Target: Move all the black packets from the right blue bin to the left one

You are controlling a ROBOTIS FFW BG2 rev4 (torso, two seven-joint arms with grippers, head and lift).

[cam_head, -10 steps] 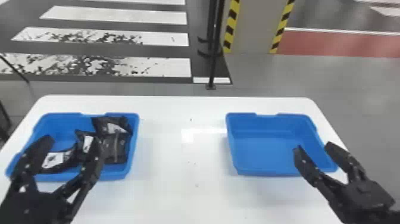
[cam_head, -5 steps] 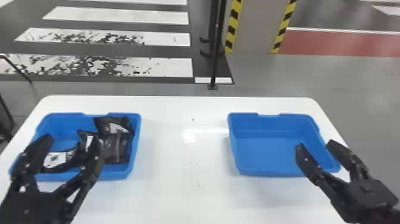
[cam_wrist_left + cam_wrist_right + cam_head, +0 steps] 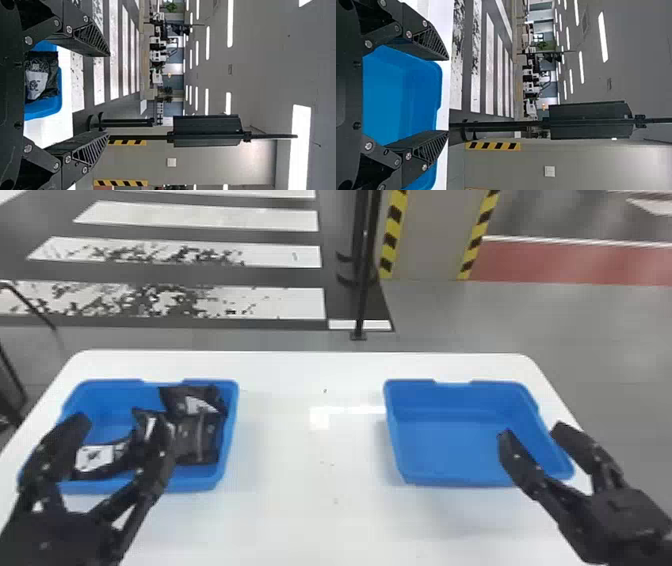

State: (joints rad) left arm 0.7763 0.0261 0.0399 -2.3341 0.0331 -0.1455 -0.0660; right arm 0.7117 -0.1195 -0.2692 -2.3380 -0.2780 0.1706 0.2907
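Note:
Several black packets [image 3: 197, 437] lie in the left blue bin [image 3: 227, 450], mostly along its right side and front, some with white labels. The right blue bin [image 3: 450, 450] holds nothing that I can see. My left gripper [image 3: 120, 422] stands open over the near part of the left bin, its fingers hiding some of the packets. In the left wrist view, the left gripper [image 3: 109, 95] has an empty gap, with a packet [image 3: 41, 75] in the bin behind. Over the right bin's near right corner, my right gripper [image 3: 535, 430] is open and empty; in the right wrist view, the right gripper [image 3: 448, 95] is spread likewise.
Both bins stand on a white table [image 3: 320, 510], with a wide stretch of tabletop between them. Beyond the far edge are a thin black post [image 3: 367, 265] on the floor and a pillar [image 3: 430, 235] with yellow and black stripes.
The head view has shifted very slightly. Both grippers keep nearly the same places and stay open, and the packets lie as before.

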